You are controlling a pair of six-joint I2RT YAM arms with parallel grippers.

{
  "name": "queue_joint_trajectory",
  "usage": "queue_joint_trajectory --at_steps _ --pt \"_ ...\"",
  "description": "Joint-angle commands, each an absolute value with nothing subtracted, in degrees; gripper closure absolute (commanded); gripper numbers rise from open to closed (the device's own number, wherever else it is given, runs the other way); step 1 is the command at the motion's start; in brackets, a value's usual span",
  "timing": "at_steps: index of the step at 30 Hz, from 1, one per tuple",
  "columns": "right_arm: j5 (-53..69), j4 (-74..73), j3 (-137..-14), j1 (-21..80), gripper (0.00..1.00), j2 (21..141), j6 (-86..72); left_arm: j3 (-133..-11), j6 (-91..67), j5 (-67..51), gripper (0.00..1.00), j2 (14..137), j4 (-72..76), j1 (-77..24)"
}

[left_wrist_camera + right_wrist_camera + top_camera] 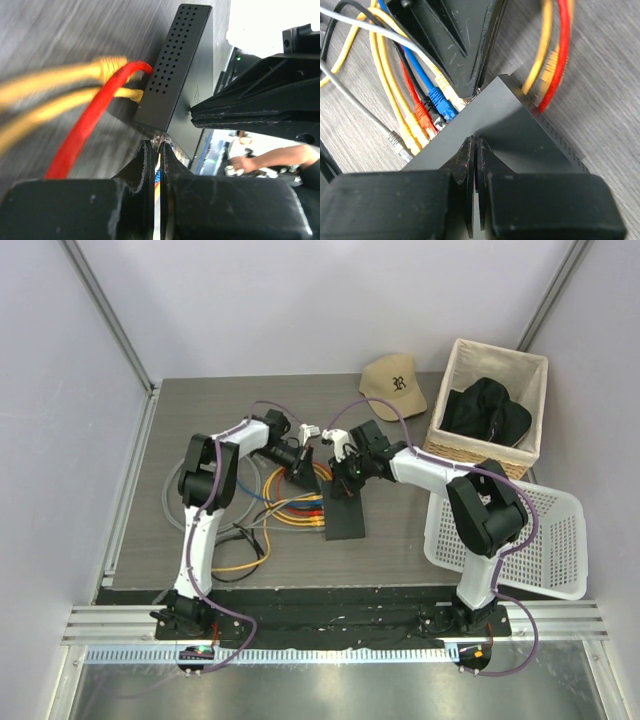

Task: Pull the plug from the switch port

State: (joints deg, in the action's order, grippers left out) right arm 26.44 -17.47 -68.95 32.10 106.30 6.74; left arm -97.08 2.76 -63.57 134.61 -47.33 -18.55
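- The switch (345, 515) lies flat mid-bench (190, 410), with cables (290, 510) fanning out from its 9 o'clock side.
- The right tool (476, 150), pressed together, rests tip-down on the switch's top, probably to pin it in place.
- The left tool (156, 162), also pressed together, seems to pinch a clear plug (161, 136) at the switch's edge, placed to draw it out.

Looks down past the closed right gripper (475, 142), tips touching the top of the switch (530, 135). Takes in, along its left edge, a grey plug (395, 140), a yellow plug (411, 134), a red plug (423, 116) and a blue plug (441, 102), with the closed left gripper (477, 87) tipped at the corner just beyond. Catches a red cable (563, 50) and a yellow cable (546, 45) curving by the right side, over the table (610, 75).
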Motion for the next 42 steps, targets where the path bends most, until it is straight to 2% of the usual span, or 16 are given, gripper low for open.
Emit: queue_joint_trajectory --at_steps 1,5,7,10,11,13,15,22,28,31,32,37,42 --pt "16.8 -24.6 -64.4 32.1 0.99 111.5 8.3 -102.4 13.4 -57.7 1.00 134.9 -54.2 -18.5" --pt "17.0 -23.7 -65.0 31.8 0.99 111.4 7.6 -83.0 3.0 -61.5 1.00 127.3 -39.5 -19.7" --pt "17.0 -23.7 -65.5 31.7 0.99 111.4 7.6 -80.2 0.4 -62.7 1.00 125.4 -34.7 -20.6" --pt "17.0 -24.0 -65.6 31.6 0.99 111.6 7.8 -88.4 7.1 -62.6 1.00 130.9 -45.0 -20.7" --pt "17.0 -24.0 -65.4 31.6 0.99 111.8 7.8 -96.8 10.3 -61.4 1.00 133.1 -49.5 -20.5" --pt "17.1 -24.2 -65.0 31.6 0.99 111.8 7.8 -103.4 12.5 -61.3 1.00 136.1 -56.1 -19.9" --pt "17.0 -24.3 -64.8 31.6 0.99 111.6 8.1 -102.6 12.2 -61.6 1.00 135.5 -54.8 -19.8" --pt "13.1 -24.9 -63.7 31.3 0.99 112.2 7.5 -85.3 11.8 -63.5 1.00 129.6 -49.0 -19.8" --pt "10.6 -26.3 -65.1 31.2 0.99 113.9 8.1 -83.7 15.7 -67.0 1.00 131.3 -51.9 -19.3" --pt "9.8 -26.3 -65.7 31.2 0.99 114.1 8.3 -88.2 20.9 -68.4 1.00 134.1 -59.9 -18.7" --pt "9.8 -26.4 -65.8 31.3 0.99 114.1 8.4 -90.7 27.3 -69.2 1.00 135.8 -64.0 -18.5" --pt "9.9 -26.7 -65.0 31.4 0.99 113.4 9.0 -109.8 45.5 -71.0 1.00 148.4 -92.6 -17.2" --pt "9.8 -25.9 -63.8 31.3 0.99 112.4 9.1 -104.2 50.9 -72.8 1.00 147.5 -94.4 -16.8"
